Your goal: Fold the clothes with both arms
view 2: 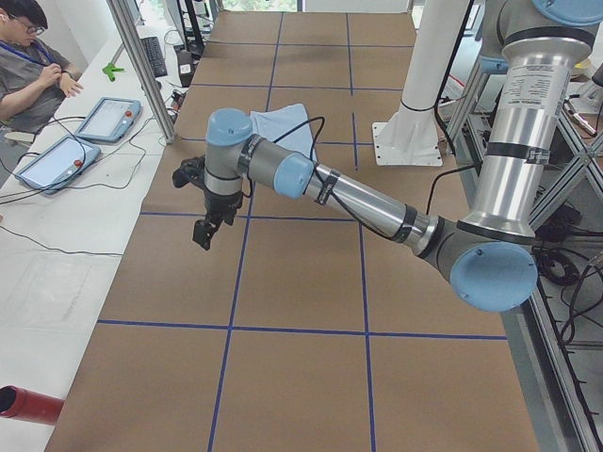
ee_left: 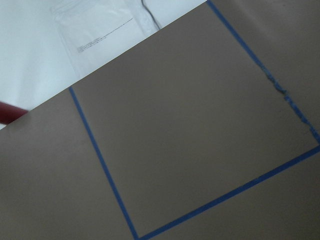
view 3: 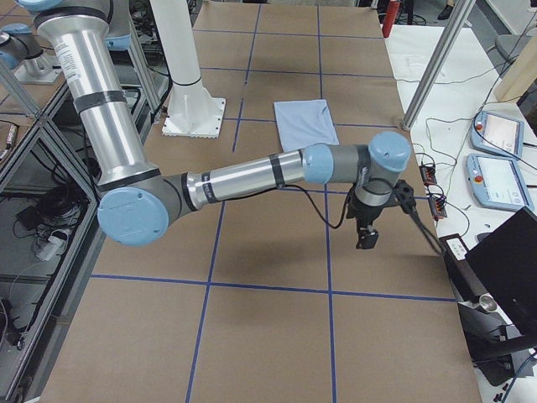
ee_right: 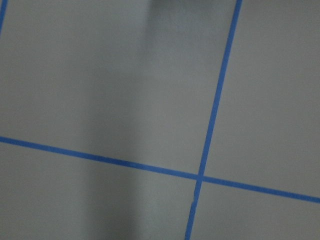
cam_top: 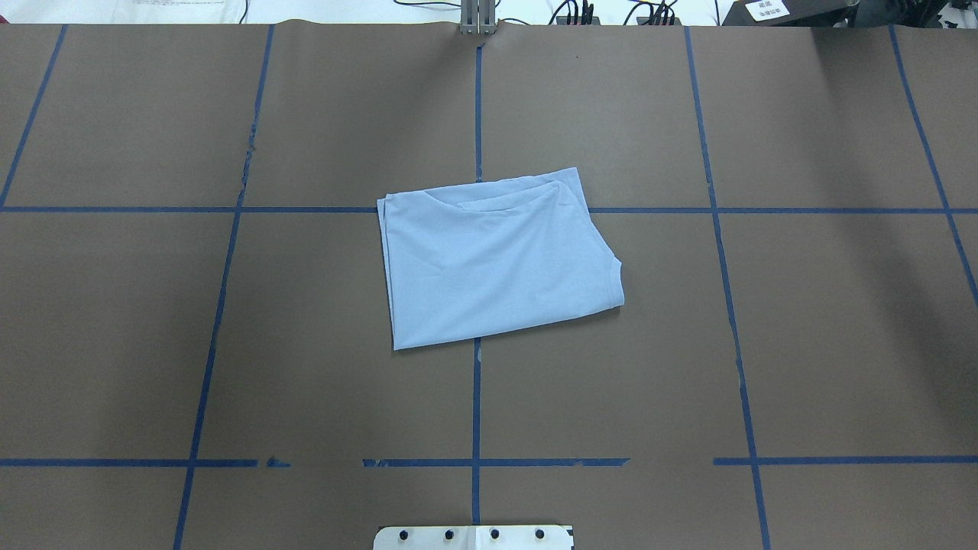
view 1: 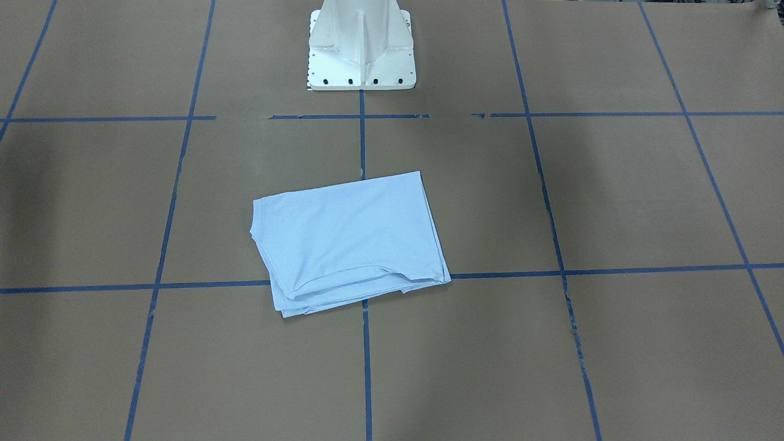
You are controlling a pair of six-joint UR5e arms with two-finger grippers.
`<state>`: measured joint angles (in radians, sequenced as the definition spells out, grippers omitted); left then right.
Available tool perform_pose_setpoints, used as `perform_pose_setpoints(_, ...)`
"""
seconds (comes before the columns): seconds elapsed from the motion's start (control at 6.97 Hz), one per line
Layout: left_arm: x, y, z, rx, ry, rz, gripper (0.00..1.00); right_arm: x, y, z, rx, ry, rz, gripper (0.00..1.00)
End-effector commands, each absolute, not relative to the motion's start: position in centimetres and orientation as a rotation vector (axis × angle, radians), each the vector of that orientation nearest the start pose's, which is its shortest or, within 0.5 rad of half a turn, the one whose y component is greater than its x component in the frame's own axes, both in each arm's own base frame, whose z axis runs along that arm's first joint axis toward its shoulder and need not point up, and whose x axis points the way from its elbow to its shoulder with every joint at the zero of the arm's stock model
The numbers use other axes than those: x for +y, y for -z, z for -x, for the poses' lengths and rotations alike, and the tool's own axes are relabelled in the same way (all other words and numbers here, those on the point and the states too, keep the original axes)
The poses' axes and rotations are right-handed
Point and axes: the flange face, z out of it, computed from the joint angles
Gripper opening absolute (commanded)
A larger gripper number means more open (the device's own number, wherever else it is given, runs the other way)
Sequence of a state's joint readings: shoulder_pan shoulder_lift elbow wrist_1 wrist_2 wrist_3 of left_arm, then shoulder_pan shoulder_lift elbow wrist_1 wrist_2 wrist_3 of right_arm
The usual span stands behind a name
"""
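The clothes are one light blue T-shirt (cam_top: 497,260), folded into a flat rectangle at the middle of the brown table (cam_top: 802,344). It also shows in the front view (view 1: 349,239) and, small, in both side views (view 2: 283,127) (view 3: 306,122). No print or label shows. My left arm (view 2: 358,198) stretches out over the table's left end, its gripper (view 2: 203,234) hanging above bare paper far from the shirt. My right arm (view 3: 243,180) does the same at the right end with its gripper (view 3: 367,239). I cannot tell whether either gripper is open or shut. The right wrist view shows only paper and blue tape; the left also shows a white surface with a red object.
The white pedestal base (view 1: 361,55) stands behind the shirt. Blue tape lines (cam_top: 476,397) divide the brown paper into squares. A person (view 2: 33,66) sits at a side bench with pendants (view 2: 108,118). A metal post (view 2: 141,66) stands at the table's far edge.
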<state>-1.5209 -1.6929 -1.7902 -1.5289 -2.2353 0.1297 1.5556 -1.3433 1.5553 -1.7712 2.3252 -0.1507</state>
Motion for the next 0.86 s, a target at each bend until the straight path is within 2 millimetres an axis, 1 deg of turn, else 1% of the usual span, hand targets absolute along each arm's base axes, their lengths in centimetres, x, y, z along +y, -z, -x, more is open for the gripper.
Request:
perform_pose_setpoints(0.0,-51.7,-57.0,7.0,0.680,-0.196,-0.204,1.00,-49.9,-64.8,-6.9,-0.770,0.133,-0.060,1.00)
perform_pose_setpoints(0.14,-50.4,-59.0,7.2,0.687,-0.174,-0.155,1.00,-47.6,-66.5,-7.1,-0.781,0.123,-0.040,1.00)
perform_pose_setpoints(0.29,-49.2,-59.9,7.0,0.711,-0.158,-0.131,1.00,-46.5,-66.4,-7.1,-0.788,0.132,-0.045,1.00)
perform_pose_setpoints(0.43,-48.2,-60.4,7.0,0.717,-0.160,-0.132,1.00,-45.6,-66.0,-7.1,-0.779,0.140,-0.050,1.00)
perform_pose_setpoints(0.57,-48.3,-59.8,6.7,0.720,-0.180,-0.150,1.00,-45.4,-66.0,-7.1,-0.756,0.143,-0.049,1.00)
perform_pose_setpoints(0.72,-48.6,-60.5,5.4,0.717,-0.202,-0.157,1.00,-45.3,-65.6,-7.1,-0.754,0.145,-0.054,1.00)
